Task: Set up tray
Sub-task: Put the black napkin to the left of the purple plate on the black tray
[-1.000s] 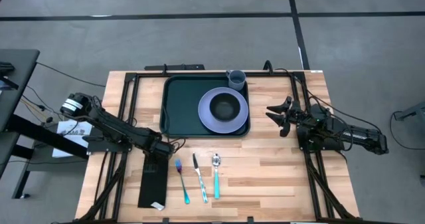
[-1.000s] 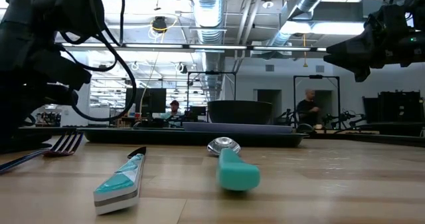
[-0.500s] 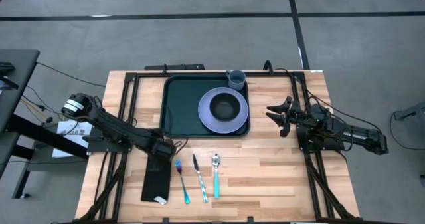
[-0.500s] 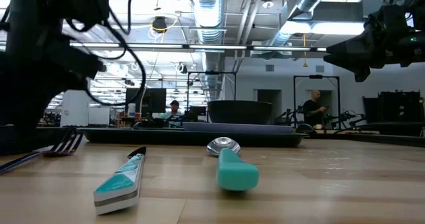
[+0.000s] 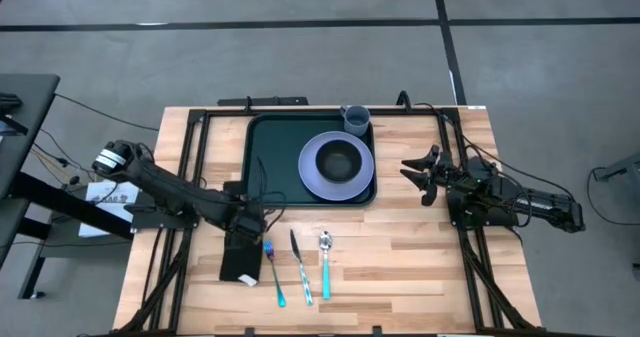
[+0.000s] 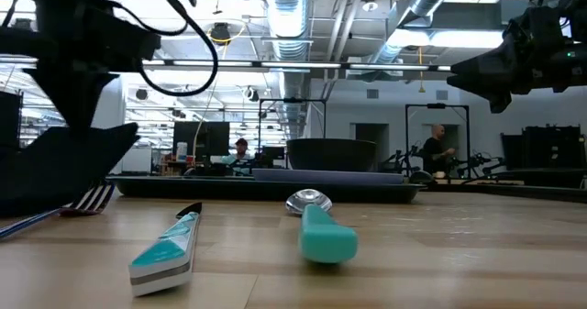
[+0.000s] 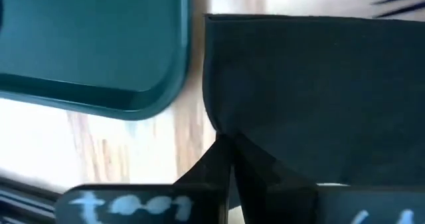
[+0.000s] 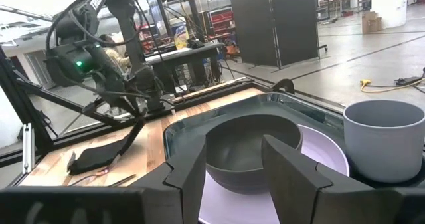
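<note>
The dark green tray (image 5: 268, 159) lies toward the table's far edge with a purple plate (image 5: 358, 177), a dark bowl (image 5: 338, 160) and a grey-blue cup (image 5: 356, 119) on it. A narrow black cloth (image 5: 241, 260) lies near the tray's near left corner. My left gripper (image 5: 247, 224) is above the cloth's far end and shut on it. A fork (image 5: 273, 272), knife (image 5: 300, 267) and spoon (image 5: 325, 265) lie on the wood just right of the cloth. My right gripper (image 5: 418, 177) hovers open to the right of the tray. My left gripper pinches the black cloth between its two fingers at the cloth's far end (image 7: 223, 129), coming from above and pointing down. The cloth (image 6: 55, 171) hangs below the fingers and slopes toward the table's near edge. Its near end with the white tag (image 5: 245, 280) is down by the table.
Black frame rails (image 5: 195, 167) run along both sides of the tabletop. Bare wood (image 5: 400, 267) lies to the right of the spoon. People and benches (image 6: 431, 153) show in the room beyond the far edge.
My left gripper has risen and moved slightly toward the tray, keeping its hold. The black cloth's far end has come up off the table. Its near end has slid toward the far edge, so the cloth looks shorter from above.
</note>
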Available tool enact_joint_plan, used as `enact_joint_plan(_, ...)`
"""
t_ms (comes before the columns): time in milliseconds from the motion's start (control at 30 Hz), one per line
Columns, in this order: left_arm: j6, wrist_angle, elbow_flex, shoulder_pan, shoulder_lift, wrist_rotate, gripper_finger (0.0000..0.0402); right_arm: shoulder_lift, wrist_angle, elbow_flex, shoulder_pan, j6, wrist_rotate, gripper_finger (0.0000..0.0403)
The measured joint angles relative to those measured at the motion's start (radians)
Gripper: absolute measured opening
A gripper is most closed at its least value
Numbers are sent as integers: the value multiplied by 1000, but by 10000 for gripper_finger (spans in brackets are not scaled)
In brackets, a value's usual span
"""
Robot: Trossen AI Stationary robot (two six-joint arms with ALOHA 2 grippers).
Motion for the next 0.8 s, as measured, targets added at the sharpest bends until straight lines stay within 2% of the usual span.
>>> enact_joint_plan(333,92,-71,0,169,0,-117,0,0,0,0,0,0,0,136)
enact_joint_plan(600,203,-38,0,321,-1,-204,0,0,0,0,0,0,0,141)
enact_joint_plan(800,293,13,36,431,-1,-223,0,0,0,0,0,0,0,139)
